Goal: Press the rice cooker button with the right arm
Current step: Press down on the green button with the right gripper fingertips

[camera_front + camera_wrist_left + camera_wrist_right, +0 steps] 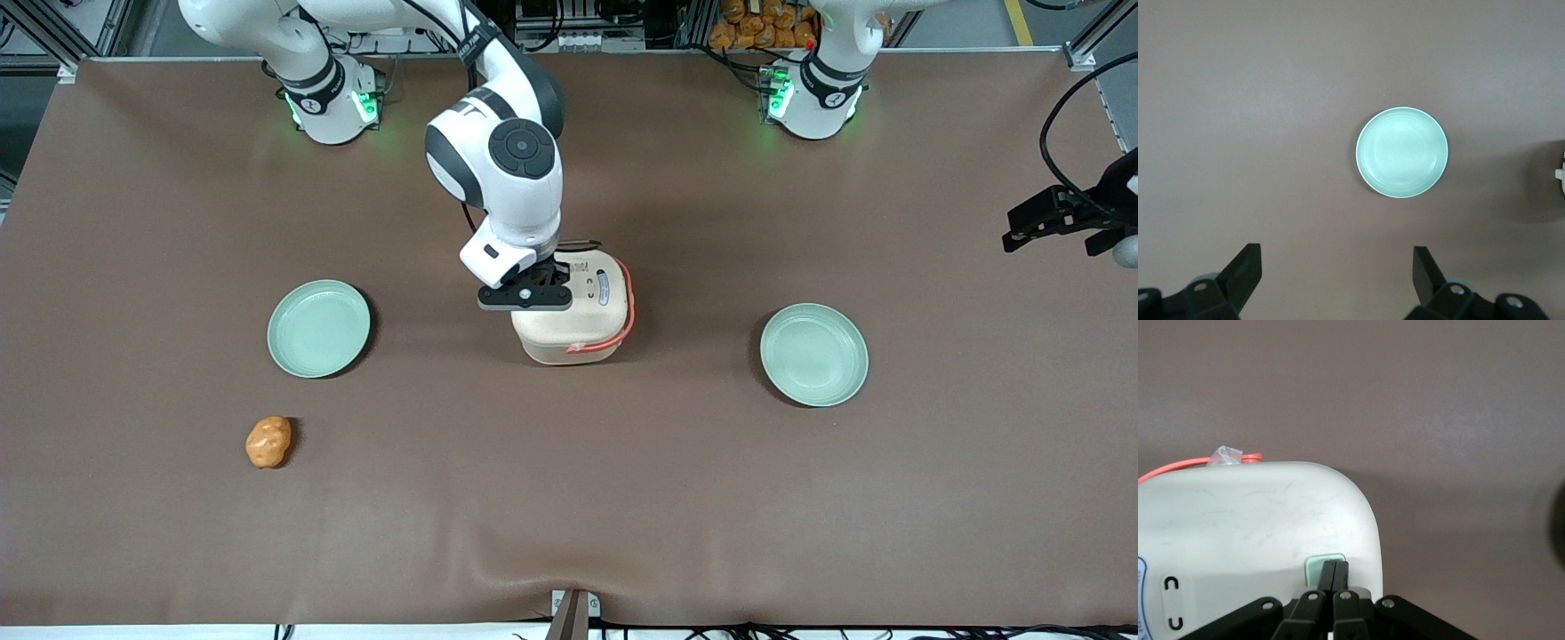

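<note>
Front view takes in the whole brown table [569, 498]: the right arm [498, 160] reaches down over the rice cooker [582, 333], which stands mid-table between two pale green plates, one [318, 328] toward the working arm's end and one [813, 355] toward the parked arm's end. An orange lumpy object [268, 442] lies nearer the camera than the first plate. The cooker's coral handle [627, 311] curves along its side, and a blue-white oval label [604, 289] shows on the lid.

By its look the cooker is a rigid, smooth plastic shell, probably light, so a hard or off-centre push could slide or tip it on the cloth. Nothing needs grasping; the contact should go straight down on the button, with the body taking the load.

Right wrist view shows what the front camera cannot, since the arm hides that part of the lid from it. The gripper [1335, 577] has its fingers pressed together into one narrow tip, holding nothing, and that tip sits on or just over the button [1317, 567], a small pale green patch near the lid's rounded edge. Whether it is already pressing I cannot tell. Left wrist view adds only the plate.
</note>
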Controlling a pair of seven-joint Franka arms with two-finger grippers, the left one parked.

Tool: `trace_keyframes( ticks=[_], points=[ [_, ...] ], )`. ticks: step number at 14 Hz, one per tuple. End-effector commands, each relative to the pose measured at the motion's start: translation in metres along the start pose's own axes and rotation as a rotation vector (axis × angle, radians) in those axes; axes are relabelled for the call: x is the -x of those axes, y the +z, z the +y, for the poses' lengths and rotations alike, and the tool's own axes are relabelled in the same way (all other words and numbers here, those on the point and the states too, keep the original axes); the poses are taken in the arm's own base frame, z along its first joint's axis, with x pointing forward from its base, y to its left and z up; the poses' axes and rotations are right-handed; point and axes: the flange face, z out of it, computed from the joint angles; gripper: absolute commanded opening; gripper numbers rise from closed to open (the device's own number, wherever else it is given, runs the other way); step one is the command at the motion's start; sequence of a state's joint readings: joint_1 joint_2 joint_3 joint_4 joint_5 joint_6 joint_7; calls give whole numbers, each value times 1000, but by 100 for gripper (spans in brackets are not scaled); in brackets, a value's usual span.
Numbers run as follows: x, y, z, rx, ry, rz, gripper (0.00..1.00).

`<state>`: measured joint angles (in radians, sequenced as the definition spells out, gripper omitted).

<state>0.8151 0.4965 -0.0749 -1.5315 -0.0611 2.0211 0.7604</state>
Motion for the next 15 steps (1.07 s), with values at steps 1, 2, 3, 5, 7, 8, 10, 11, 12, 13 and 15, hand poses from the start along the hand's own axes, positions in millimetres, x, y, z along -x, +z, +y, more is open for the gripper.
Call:
trace_keyframes(
  ticks=[1,2,3,5,7,8,10,11,12,13,15],
  points=[
    [-2,6,-8,-4,12,15,0],
    [-2,10,-9,-4,12,15,0],
    [-2,16,-10,-1,11,12,0],
    [-2,28,-12,4,8,11,0],
    [-1,31,-12,5,7,10,0],
    [-2,29,-11,6,9,8,0],
    [-5,15,-10,-8,10,19,0],
    [-7,2,-8,-27,18,23,0],
    [-7,-13,-4,-54,36,11,0],
    [-10,-36,0,-86,61,-8,0],
    [-20,-74,11,-94,93,-62,4]
  ],
)
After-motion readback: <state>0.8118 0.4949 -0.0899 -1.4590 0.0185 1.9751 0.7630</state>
